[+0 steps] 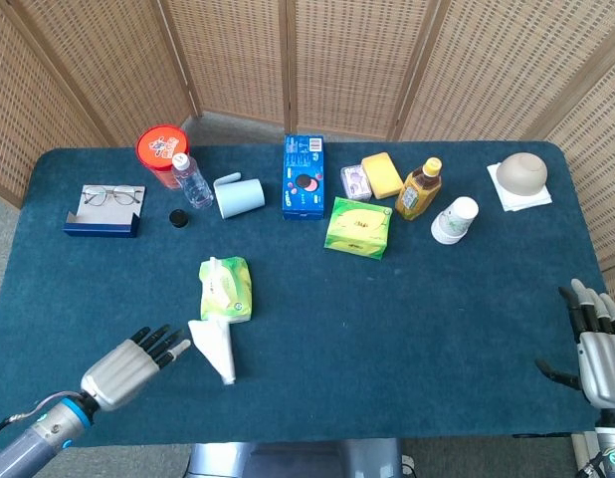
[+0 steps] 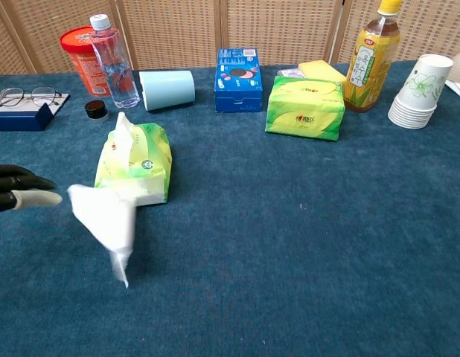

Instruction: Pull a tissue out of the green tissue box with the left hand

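The green tissue pack lies left of the table's middle, a tissue tip sticking out of its top. A pulled-out white tissue hangs crumpled and narrow just in front of the pack. My left hand is at the lower left with its fingers spread, holding nothing. Its fingertips point toward the tissue with a small gap between them. My right hand is at the table's right front edge, fingers extended and empty.
A second green tissue box sits mid-table. Behind it are a blue box, a tea bottle and stacked paper cups. A water bottle, a tipped cup, a red tub and glasses stand back left.
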{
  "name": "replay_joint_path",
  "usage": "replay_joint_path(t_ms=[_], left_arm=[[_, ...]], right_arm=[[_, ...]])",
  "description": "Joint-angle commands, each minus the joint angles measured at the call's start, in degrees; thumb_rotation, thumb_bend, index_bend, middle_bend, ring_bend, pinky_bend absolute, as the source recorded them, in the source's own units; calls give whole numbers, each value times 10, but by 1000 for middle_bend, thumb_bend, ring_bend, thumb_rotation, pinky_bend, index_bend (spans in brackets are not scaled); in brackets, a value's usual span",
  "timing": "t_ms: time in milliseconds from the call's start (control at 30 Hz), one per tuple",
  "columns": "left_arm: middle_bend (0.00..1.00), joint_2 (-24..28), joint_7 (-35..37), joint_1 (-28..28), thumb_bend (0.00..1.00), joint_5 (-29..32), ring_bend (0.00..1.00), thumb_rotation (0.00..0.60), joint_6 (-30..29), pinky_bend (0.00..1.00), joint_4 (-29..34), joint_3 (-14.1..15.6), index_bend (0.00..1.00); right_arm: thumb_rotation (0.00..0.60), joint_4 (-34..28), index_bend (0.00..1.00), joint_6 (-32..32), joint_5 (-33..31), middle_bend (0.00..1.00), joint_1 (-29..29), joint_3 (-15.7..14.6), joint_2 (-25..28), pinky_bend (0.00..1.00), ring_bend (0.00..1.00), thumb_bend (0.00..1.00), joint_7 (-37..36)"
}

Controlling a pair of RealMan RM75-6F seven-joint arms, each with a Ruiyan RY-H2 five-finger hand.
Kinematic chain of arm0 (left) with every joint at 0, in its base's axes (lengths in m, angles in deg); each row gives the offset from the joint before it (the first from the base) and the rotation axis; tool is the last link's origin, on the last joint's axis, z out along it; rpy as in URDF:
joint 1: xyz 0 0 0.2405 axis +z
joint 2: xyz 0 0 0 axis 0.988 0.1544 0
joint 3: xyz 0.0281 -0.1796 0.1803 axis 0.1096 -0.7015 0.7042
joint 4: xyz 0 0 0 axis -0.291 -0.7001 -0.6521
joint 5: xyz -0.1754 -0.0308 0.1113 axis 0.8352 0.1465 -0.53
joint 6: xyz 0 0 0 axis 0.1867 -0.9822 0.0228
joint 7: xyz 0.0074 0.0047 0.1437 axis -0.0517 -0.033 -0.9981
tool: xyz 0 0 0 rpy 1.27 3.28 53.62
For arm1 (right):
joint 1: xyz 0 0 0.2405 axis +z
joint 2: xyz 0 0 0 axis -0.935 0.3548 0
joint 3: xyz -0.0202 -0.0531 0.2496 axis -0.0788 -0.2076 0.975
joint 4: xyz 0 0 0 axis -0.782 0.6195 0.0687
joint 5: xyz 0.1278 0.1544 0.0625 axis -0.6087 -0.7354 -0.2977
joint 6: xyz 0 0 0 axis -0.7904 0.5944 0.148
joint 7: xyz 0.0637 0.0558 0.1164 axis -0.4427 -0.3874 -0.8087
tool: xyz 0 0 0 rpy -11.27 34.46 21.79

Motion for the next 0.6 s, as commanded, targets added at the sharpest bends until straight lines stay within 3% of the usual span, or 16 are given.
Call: replay_joint_path(t_ms=[33,367,600], left_arm=[[0,33,56,30,0,11,0,600,-45,114,20,-1,0],[0,81,226,99,0,-18,0,600,-192,75,-1,2,0],[0,93,291,149,0,40,0,600,-262,70,-7,-18,0]], right_arm=[[600,0,0,0,0,0,0,-1,0,0,0,0,1],[600,-2,0,1,4,0,0,-3,-3,0,0,0,9],[600,-3,0,-1,9,0,2,-7,-8,0,0,0,21]])
